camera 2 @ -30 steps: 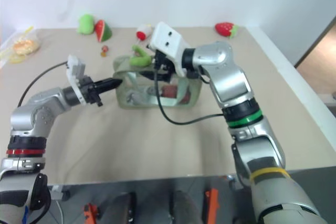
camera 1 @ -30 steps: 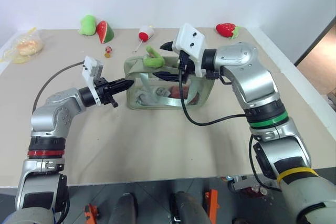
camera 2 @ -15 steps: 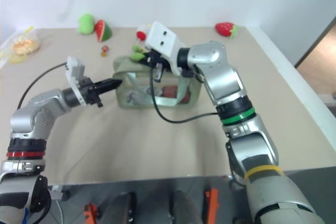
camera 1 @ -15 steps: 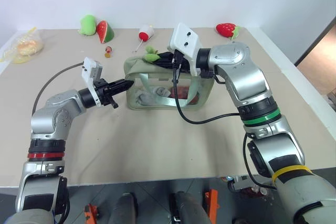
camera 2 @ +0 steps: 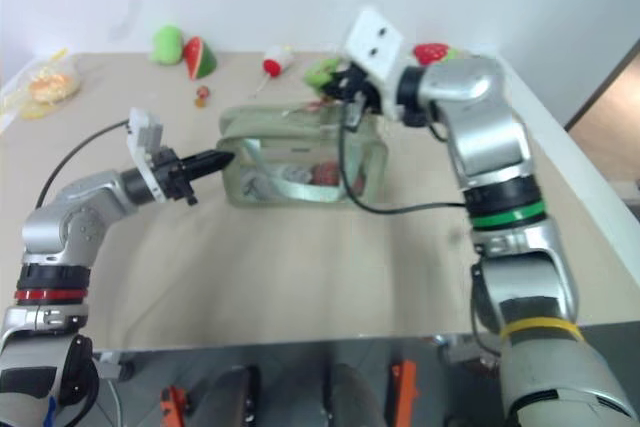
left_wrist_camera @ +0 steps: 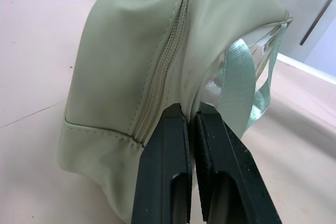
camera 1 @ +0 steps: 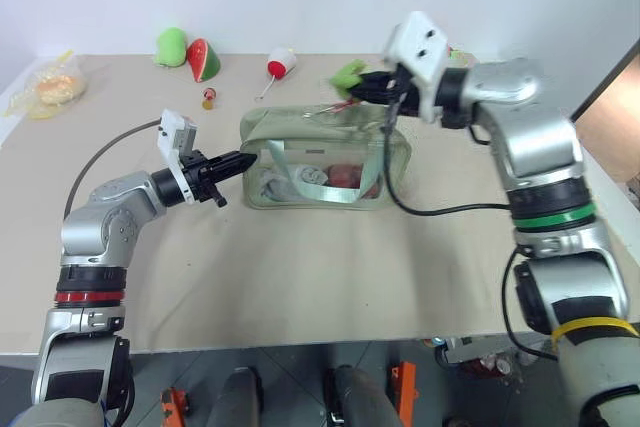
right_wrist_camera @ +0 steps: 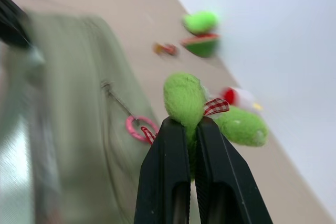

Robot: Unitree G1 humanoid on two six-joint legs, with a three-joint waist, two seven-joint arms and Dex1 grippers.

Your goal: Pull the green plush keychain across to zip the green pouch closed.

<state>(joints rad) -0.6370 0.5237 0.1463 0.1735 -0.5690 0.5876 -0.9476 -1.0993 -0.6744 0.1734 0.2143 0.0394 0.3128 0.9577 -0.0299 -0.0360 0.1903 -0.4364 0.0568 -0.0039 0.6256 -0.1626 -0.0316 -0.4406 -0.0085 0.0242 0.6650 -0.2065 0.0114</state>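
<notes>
Two grippers busy, we see. Right gripper [right_wrist_camera: 190, 129] pinched tight on green plush keychain [right_wrist_camera: 185, 97], up above right end of green pouch [camera 1: 325, 159]. Pink ring [right_wrist_camera: 137, 128] hangs between keychain and zipper. Left gripper [left_wrist_camera: 190, 116] squeezed shut on left end of pouch, by zipper seam. Pouch sits mid table [camera 1: 300, 267]. We spot strawberry toy [camera 2: 431, 52] behind right arm.

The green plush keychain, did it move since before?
Yes. The green plush keychain, pinched in the right gripper, went from the green pouch's left end toward its right end.
</notes>
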